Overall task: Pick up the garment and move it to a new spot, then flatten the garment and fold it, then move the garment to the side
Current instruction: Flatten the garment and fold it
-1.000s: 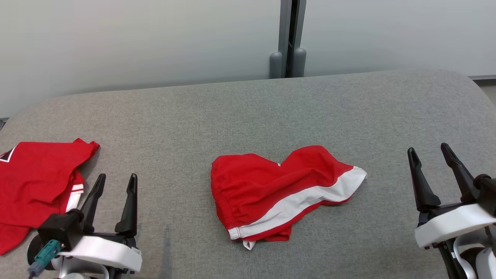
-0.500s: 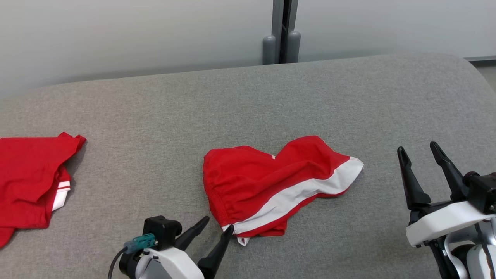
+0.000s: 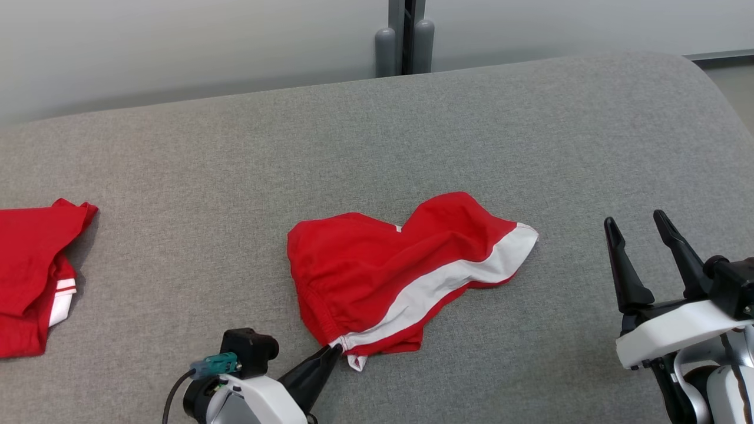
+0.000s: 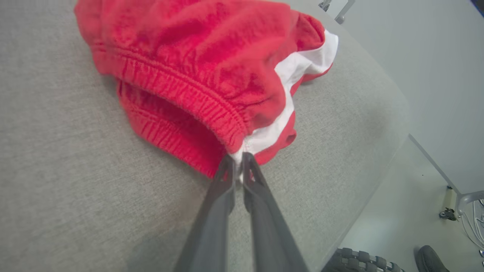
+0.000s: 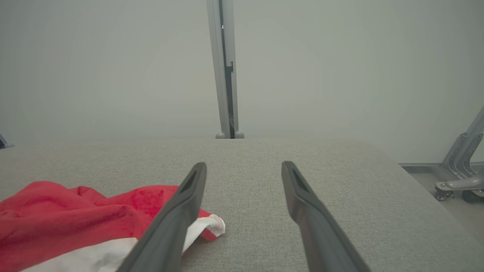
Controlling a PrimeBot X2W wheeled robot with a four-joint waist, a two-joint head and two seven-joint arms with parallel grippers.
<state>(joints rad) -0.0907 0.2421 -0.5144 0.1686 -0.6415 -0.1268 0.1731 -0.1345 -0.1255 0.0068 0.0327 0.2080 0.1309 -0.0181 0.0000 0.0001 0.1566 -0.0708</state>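
Observation:
The garment [image 3: 400, 274] is a pair of red shorts with a white side stripe, lying crumpled in the middle of the grey padded table [image 3: 235, 176]. My left gripper [image 3: 334, 350] is shut on the garment's near corner, where the elastic waistband meets the white stripe. In the left wrist view the two fingers pinch that white edge of the garment [image 4: 196, 68] at the left gripper's [image 4: 237, 160] tips. My right gripper [image 3: 635, 222] stands open to the right of the garment, apart from it. The right wrist view has the garment [image 5: 68, 219] at lower left, beside the open right gripper [image 5: 244, 168].
A second red garment [image 3: 32, 274] with white trim lies at the table's left edge. A pale wall with a grey post [image 3: 403, 35] runs behind the table. The table's right end is rounded, with floor and a wheeled frame [image 5: 459, 181] beyond it.
My left gripper swung right from beside the second red garment to the shorts' near corner and shut on it. The head camera has shifted. The right gripper has stayed open.

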